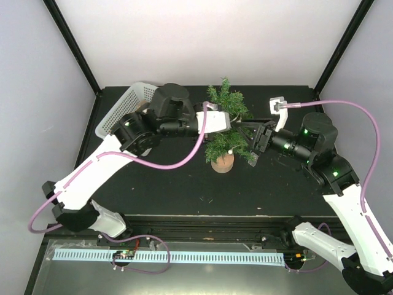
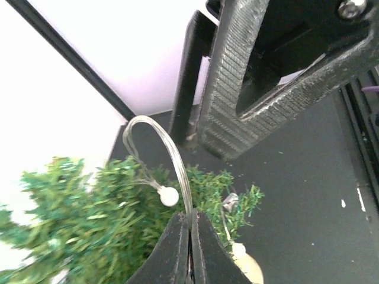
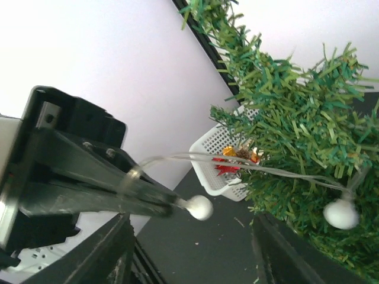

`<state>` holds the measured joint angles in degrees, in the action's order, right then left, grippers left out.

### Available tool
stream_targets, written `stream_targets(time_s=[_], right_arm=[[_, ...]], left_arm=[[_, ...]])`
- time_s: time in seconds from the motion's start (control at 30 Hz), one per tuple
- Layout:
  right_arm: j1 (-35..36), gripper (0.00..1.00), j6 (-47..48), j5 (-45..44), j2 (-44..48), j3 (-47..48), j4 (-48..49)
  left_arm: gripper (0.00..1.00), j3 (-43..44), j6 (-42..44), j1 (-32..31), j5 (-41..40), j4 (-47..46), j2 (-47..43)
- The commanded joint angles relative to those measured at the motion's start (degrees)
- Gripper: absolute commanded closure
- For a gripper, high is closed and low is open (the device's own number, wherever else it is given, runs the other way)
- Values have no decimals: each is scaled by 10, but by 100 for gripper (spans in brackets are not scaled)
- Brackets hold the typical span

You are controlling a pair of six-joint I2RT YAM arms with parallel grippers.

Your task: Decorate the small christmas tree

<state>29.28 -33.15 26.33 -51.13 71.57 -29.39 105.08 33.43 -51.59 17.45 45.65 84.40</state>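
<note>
Right wrist, basket (image 3: 208, 168) holding red-gold trinkets (image 3: 233, 161), left end effector (image 2: 189, 222) gripping wire (image 2: 177, 163), right end effector (image 3: 192, 251) released.

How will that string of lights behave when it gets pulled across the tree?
Probably floppy: the string of lights curls in a loose loop above the shut left gripper. It likely snags on the tree needles, where it lies draped.

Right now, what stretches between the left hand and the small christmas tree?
A thin clear wire with small white bulbs, pinched in the left hand and running into the branches of the small christmas tree. The right wrist view shows it.
</note>
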Motion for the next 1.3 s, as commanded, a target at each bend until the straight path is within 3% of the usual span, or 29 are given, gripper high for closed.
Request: stream_targets(time_s=[0.0, 0.13, 0.33, 0.63, 1.27], right_arm=[[4, 40, 4, 7, 14, 11, 23], [4, 31, 10, -4, 24, 13, 20], [4, 28, 25, -20, 38, 14, 1], [4, 26, 42, -46, 56, 10, -17], [4, 26, 50, -48, 58, -7, -11]], left_arm=[[98, 1, 17, 16, -42, -4, -44], [98, -13, 23, 36, -52, -12, -66], [98, -48, 39, 70, -69, -33, -84], [98, -99, 68, 125, -95, -100, -92], [98, -58, 67, 169, -83, -163, 5]])
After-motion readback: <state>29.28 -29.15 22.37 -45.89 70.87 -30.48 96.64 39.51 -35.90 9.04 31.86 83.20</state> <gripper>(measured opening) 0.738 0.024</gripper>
